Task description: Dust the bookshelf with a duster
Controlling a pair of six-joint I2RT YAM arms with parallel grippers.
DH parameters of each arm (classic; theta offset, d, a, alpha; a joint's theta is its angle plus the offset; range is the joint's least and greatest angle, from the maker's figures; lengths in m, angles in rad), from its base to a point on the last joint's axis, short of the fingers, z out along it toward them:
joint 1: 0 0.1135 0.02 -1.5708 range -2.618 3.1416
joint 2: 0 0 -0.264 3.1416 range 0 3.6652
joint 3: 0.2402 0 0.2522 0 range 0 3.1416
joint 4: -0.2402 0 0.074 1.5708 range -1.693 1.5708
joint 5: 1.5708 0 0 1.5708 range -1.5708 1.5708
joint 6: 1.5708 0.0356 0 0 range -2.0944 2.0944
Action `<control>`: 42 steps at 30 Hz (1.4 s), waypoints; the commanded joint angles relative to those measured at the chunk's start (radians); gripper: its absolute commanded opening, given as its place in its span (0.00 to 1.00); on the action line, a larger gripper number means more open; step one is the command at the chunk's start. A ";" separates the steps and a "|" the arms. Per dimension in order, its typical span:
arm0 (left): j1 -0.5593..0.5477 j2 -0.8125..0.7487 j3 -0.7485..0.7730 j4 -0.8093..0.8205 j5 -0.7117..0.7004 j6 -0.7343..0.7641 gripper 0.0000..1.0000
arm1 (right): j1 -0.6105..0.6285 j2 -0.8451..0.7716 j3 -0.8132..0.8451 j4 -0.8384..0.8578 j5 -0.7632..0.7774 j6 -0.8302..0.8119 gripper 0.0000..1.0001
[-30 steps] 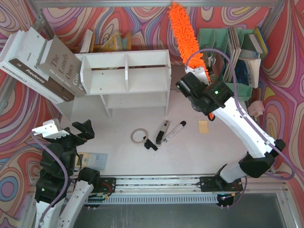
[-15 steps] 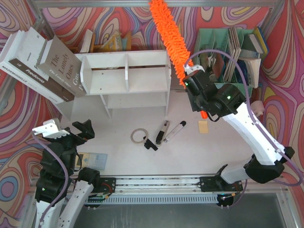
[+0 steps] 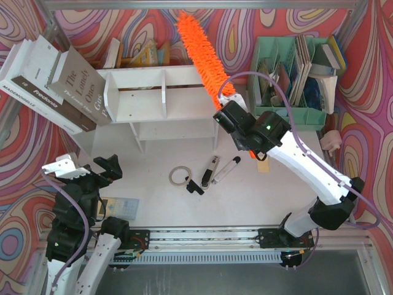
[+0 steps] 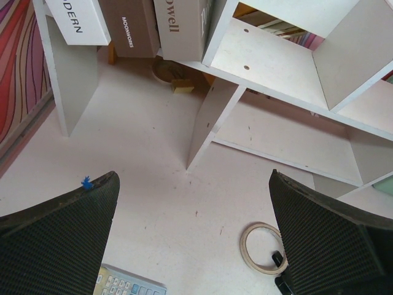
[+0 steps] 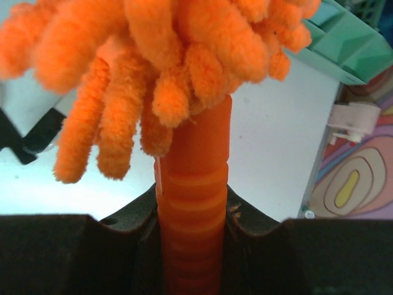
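One white wooden two-tier bookshelf [image 3: 163, 101] with a central divider. One long, fluffy orange chenille duster [image 3: 198, 49]. Three large hardback books [image 4: 126, 27]: one white, one dark brown, one grey. One mint green compartment organiser [image 3: 304, 117]. On the worktop [image 3: 245, 196]: one black-and-silver utility knife, one white pen with a black cap, one beige tape ring [image 3: 179, 176], one small black object [image 3: 195, 187], one yellow sticky note [image 3: 264, 166], one pale calculator [image 3: 120, 206], one small pale pink object [image 3: 330, 142]. Thin books behind the shelf too hidden for a count.

Swirling red, pink and orange patterned walls [image 3: 368, 37] wrapping around me, pale counter [image 3: 159, 203] lying under bright even light, metal rail [image 3: 202, 236] running along its near edge, silver frame bar [image 3: 276, 4] crossing the far end
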 commanded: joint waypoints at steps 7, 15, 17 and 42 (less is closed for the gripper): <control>0.009 0.002 -0.012 0.027 0.012 -0.010 0.98 | -0.032 -0.031 0.027 -0.068 0.191 0.118 0.00; 0.009 0.006 -0.006 0.015 -0.004 -0.018 0.98 | 0.005 -0.042 0.140 -0.085 0.027 0.185 0.00; 0.009 0.003 -0.005 0.012 -0.009 -0.021 0.98 | 0.058 -0.037 0.165 -0.099 0.027 0.219 0.00; -0.003 0.068 0.044 -0.133 -0.196 -0.094 0.98 | 0.817 0.104 0.105 -0.064 0.249 0.897 0.00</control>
